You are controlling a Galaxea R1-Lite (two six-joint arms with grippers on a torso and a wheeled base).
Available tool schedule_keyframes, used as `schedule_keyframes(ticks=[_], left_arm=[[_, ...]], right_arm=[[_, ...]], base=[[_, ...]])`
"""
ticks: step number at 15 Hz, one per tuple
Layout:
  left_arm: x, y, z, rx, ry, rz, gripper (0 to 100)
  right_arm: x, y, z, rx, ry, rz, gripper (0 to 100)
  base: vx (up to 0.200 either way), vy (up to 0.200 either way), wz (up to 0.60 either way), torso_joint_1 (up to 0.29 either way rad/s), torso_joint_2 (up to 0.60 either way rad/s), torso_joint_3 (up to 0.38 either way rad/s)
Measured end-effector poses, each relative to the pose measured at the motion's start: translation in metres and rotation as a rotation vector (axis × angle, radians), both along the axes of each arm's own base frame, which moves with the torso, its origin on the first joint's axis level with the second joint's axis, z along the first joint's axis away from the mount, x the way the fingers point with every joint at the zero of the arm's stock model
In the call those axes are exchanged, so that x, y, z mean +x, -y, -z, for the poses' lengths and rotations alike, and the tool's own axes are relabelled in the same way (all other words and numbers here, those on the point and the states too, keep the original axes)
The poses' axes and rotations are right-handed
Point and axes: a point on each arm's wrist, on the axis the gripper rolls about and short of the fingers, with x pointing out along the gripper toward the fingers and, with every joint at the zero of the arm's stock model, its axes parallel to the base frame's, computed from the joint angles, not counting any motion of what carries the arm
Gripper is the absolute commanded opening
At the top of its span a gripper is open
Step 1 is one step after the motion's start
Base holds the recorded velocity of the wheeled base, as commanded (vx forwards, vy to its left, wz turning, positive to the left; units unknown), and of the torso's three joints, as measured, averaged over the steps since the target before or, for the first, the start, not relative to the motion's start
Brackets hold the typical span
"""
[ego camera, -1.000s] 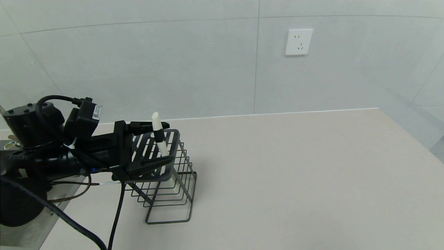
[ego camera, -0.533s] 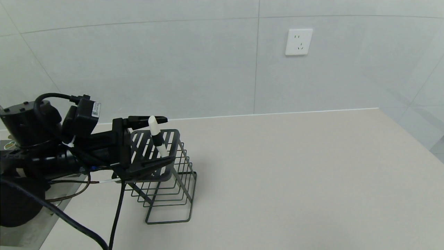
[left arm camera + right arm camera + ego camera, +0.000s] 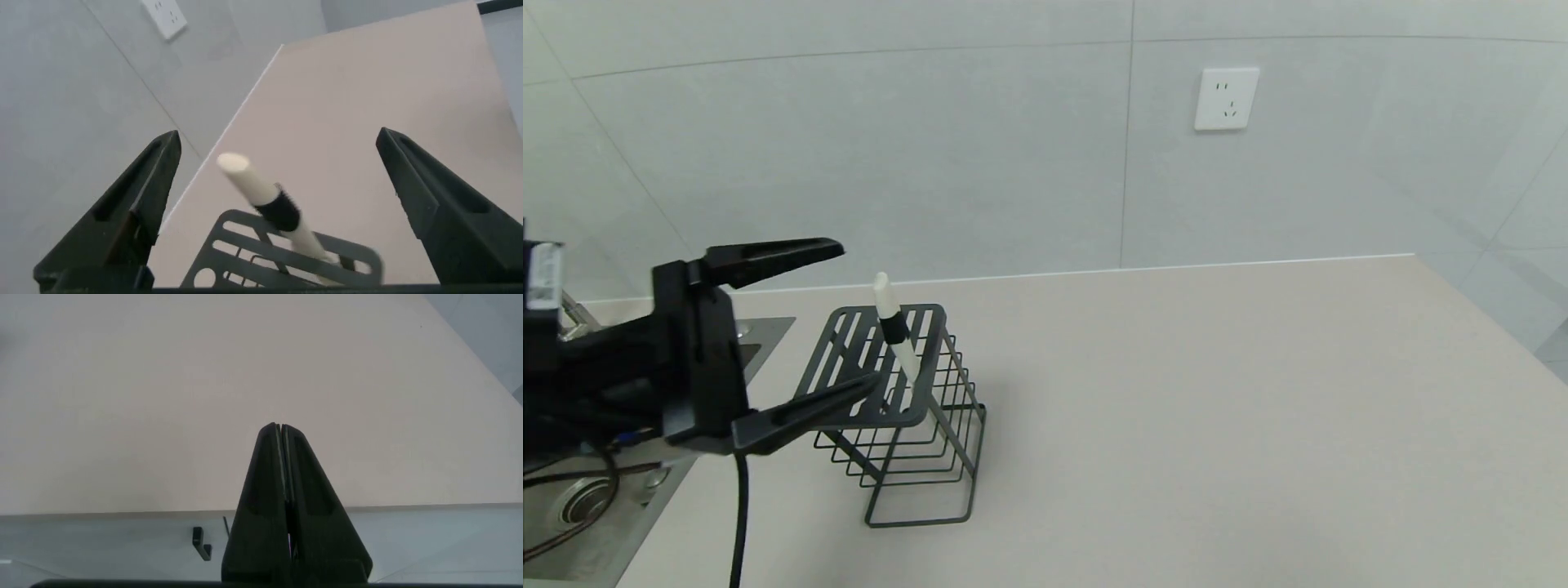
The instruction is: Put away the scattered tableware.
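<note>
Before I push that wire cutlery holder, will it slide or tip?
The open wire cutlery holder looks light, likely sliding on the smooth countertop. Tall over a narrow base, it may tip if pushed high, shifting the leaning utensil.

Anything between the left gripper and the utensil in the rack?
Nothing visible. The left gripper, jaws open, sits beside the rack. The utensil stands in the rack, handle up through its top, with only open air between them.
</note>
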Motion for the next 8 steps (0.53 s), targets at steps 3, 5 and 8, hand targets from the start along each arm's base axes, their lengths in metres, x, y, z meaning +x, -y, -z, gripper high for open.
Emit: schedule_keyframes(ticks=[3, 5, 8], left_arm=[[-0.058, -0.002, 0.002, -0.006, 0.055, 0.002, 100], [-0.093, -0.003, 0.008, -0.022, 0.034, 0.003, 100], [-0.147, -0.006, 0.025, -0.065, -0.059, -0.004, 100]], right_arm=[[-0.002, 0.0, 0.0, 0.0, 0.023, -0.013, 0], [-0.003, 0.0, 0.001, 0.0, 0.04, -0.018, 0], [-0.004, 0.0, 0.001, 0.0, 0.049, -0.02, 0]], base=[[0.0, 0.0, 0.0, 0.0, 0.0, 0.0], [0.0, 0.0, 0.0, 0.0, 0.0, 0.0], [0.0, 0.0, 0.0, 0.0, 0.0, 0.0]])
